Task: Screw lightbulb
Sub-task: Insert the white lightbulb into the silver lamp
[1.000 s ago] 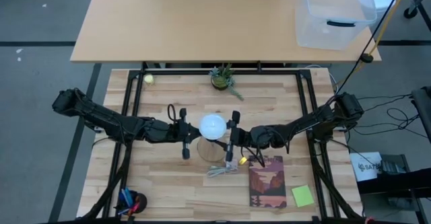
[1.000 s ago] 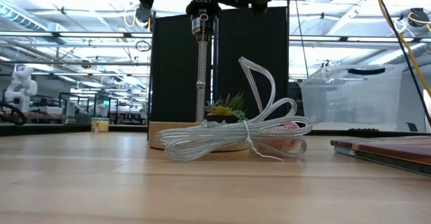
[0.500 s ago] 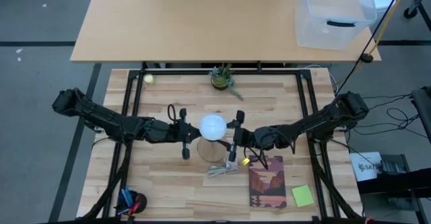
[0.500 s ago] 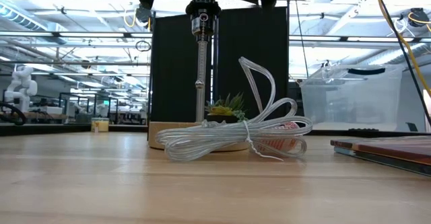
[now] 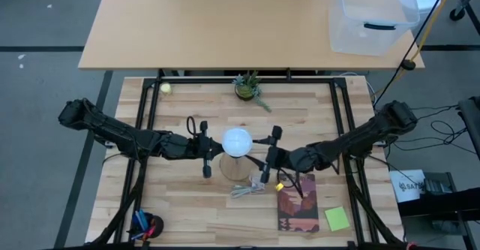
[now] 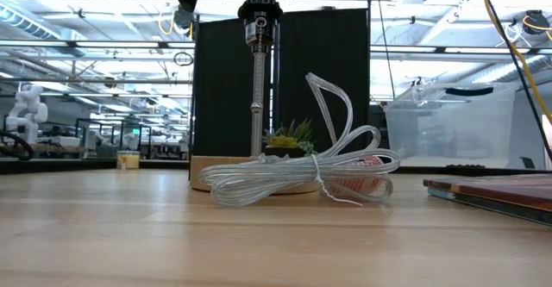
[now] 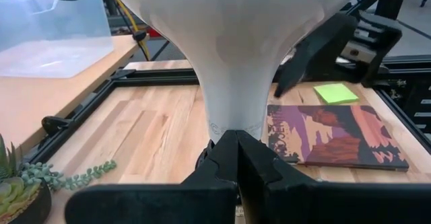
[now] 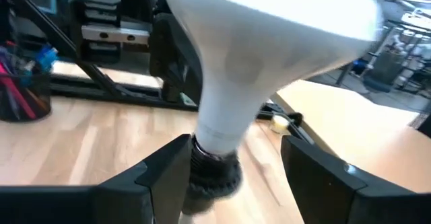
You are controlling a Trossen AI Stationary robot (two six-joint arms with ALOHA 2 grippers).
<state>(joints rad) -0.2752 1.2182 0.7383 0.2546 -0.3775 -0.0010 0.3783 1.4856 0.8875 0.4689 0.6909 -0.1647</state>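
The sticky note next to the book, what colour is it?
The sticky note is bright yellow-green; the high view shows it best.

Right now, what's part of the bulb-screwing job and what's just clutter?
In the job: lightbulb, black socket, left pincer shut, right pincer open beside the bulb.

Lying about: coiled cable, book, green sticky note, succulent, plastic bin.

Light wood slatted table inside black frame. Beyond it, plain tan desk carrying clear plastic bin. Grey floor. Low view: black panel behind table, bright ceiling lights, open lab hall.
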